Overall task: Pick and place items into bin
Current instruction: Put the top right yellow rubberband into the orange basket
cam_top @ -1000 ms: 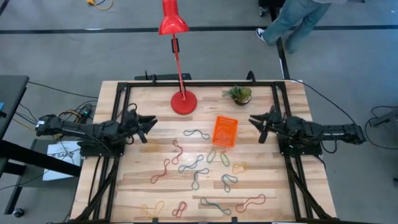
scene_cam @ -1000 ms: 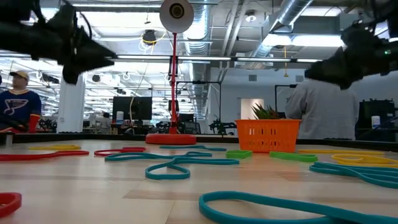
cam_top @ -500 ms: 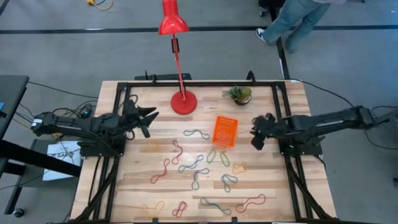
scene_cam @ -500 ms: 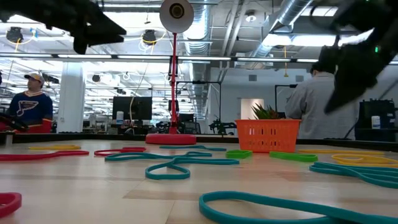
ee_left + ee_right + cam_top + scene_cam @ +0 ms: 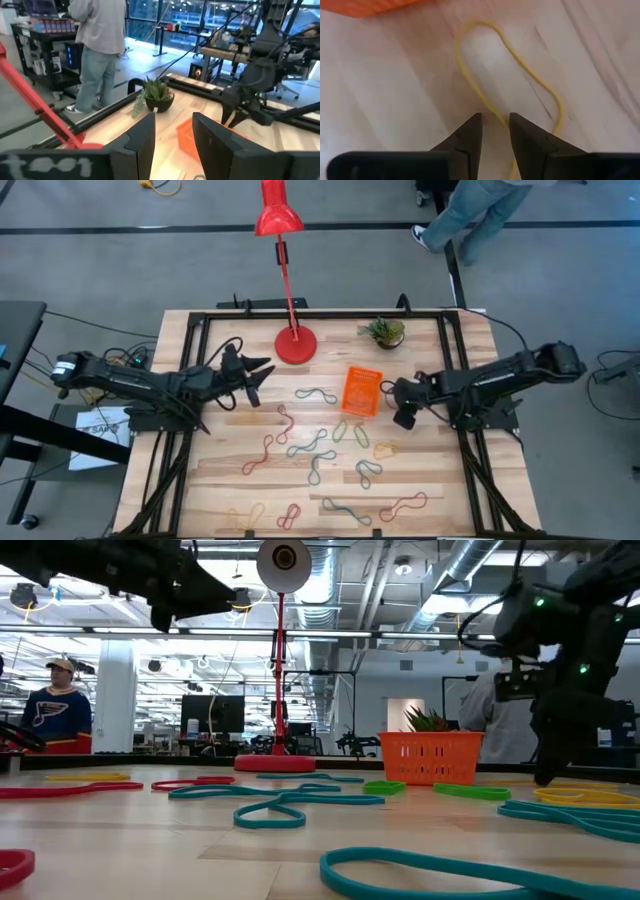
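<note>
Yellow band (image 5: 520, 65) — strand between the right gripper's (image 5: 495, 127) parted fingers (image 5: 470, 132)

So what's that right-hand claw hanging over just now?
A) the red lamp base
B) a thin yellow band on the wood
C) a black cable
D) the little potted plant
B: its wrist camera looks past the right gripper straight at a yellow band lying on the wood.

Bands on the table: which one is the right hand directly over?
The yellow band beside the orange bin. The right hand straddles it with open fingers; every other band lies farther off.
</note>
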